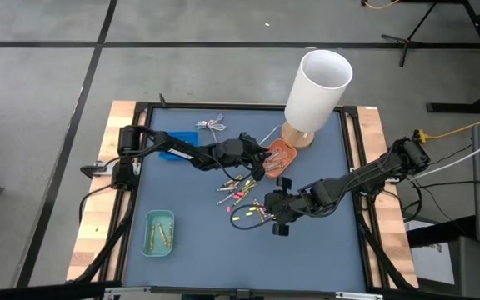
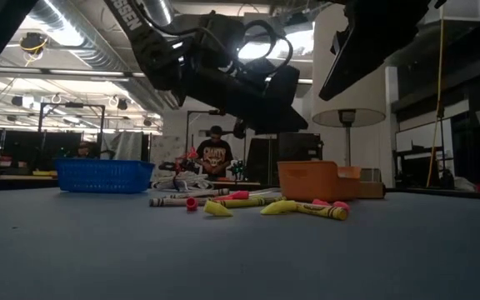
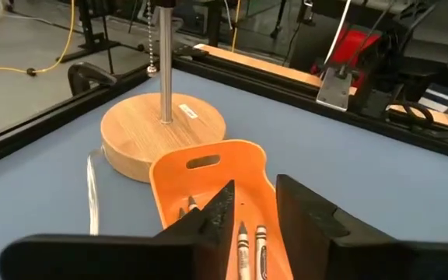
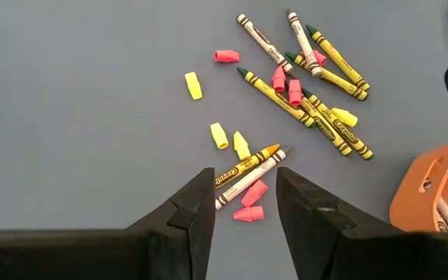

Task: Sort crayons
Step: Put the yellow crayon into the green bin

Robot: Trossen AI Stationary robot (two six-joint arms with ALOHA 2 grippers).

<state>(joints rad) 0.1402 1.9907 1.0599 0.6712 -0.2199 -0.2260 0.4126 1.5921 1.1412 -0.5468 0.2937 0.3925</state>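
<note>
Currently, left gripper (image 1: pixel 267 158): held over the orange tray (image 1: pixel 282 156) right of frame centre, fingers parted, nothing gripped.
Right gripper (image 4: pixel 243 204): poised above the loose crayons (image 4: pixel 302 85), fingers spread, empty.
Crayons: scattered mid-table, some laid in the orange tray, others in the green tray (image 1: pixel 159 232) at lower left.
Lamp (image 1: pixel 315 92): stood beside the orange tray.

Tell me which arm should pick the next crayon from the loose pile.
Left, probably. The right gripper hangs still over loose crayons on the mat, while the left gripper is moving, empty, over the orange tray.
</note>
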